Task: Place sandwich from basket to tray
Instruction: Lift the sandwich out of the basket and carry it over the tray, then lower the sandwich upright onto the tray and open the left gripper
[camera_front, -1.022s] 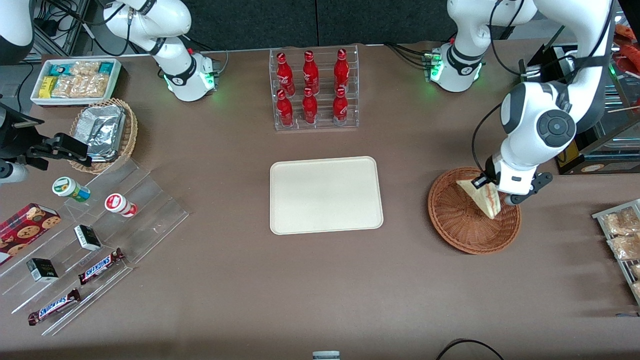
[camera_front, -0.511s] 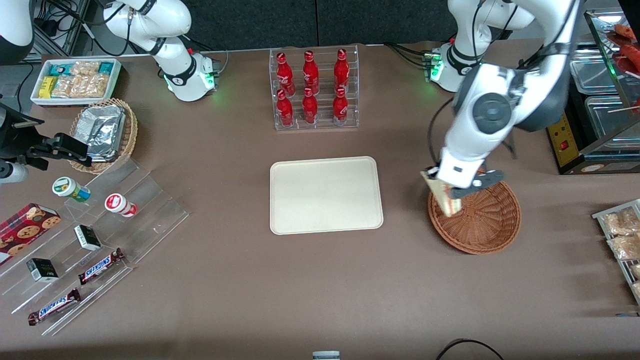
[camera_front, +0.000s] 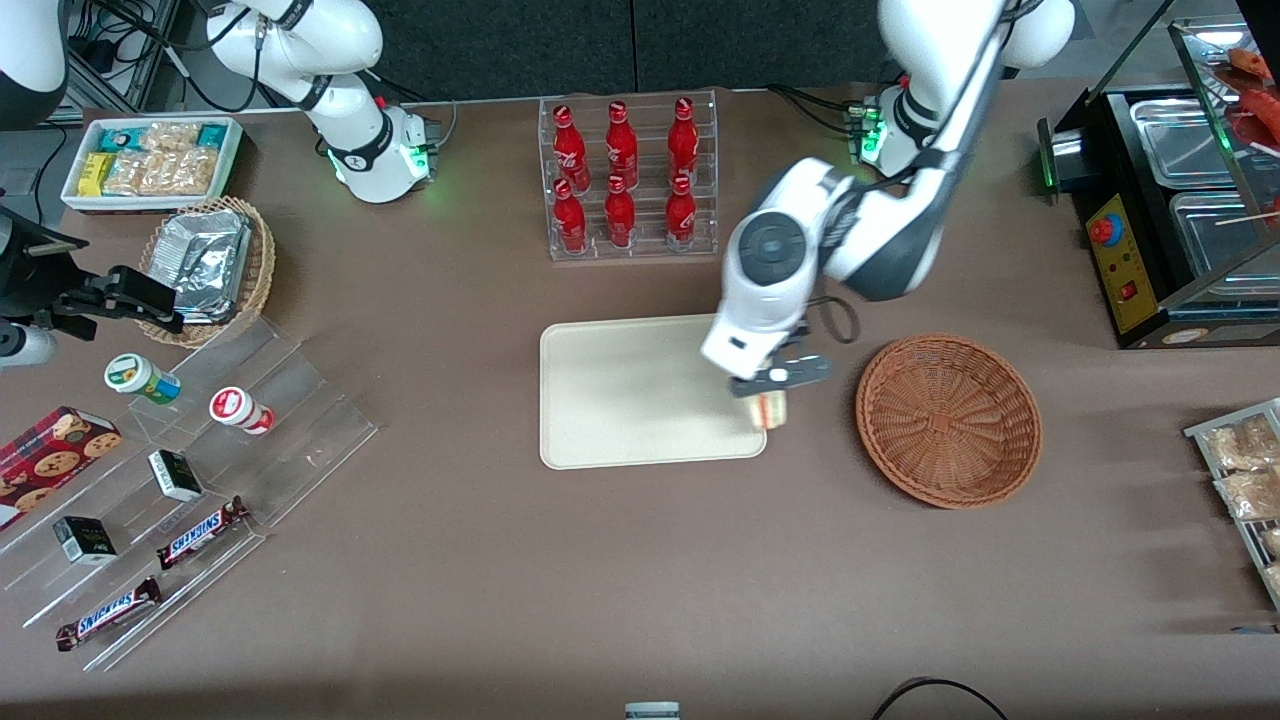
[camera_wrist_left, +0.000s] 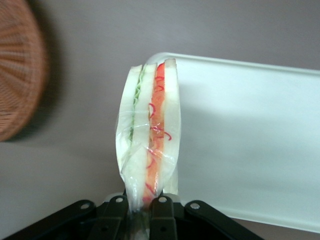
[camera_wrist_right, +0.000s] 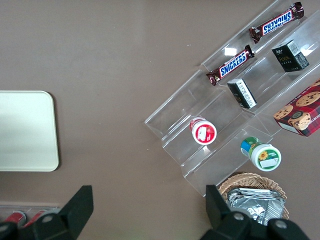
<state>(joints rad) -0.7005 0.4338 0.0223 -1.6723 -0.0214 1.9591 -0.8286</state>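
My left gripper (camera_front: 772, 388) is shut on the sandwich (camera_front: 771, 410), a plastic-wrapped wedge of white bread with pink-red and green filling. It holds the wedge in the air over the edge of the cream tray (camera_front: 620, 390) that faces the basket. In the left wrist view the sandwich (camera_wrist_left: 149, 135) hangs from the black fingers (camera_wrist_left: 162, 217), over the tray's rim (camera_wrist_left: 250, 125). The reddish-brown wicker basket (camera_front: 948, 420) stands beside the tray, toward the working arm's end, with nothing in it. A part of it shows in the left wrist view (camera_wrist_left: 17, 70).
A clear rack of red bottles (camera_front: 626, 178) stands farther from the front camera than the tray. A clear stepped shelf (camera_front: 190, 480) with snacks, a tan basket of foil packets (camera_front: 210, 265) and a white snack bin (camera_front: 150, 160) lie toward the parked arm's end. A black oven (camera_front: 1190, 200) stands past the basket.
The gripper lifted the sandwich out of the basket and carried it sideways to the tray's edge. The basket now holds nothing.
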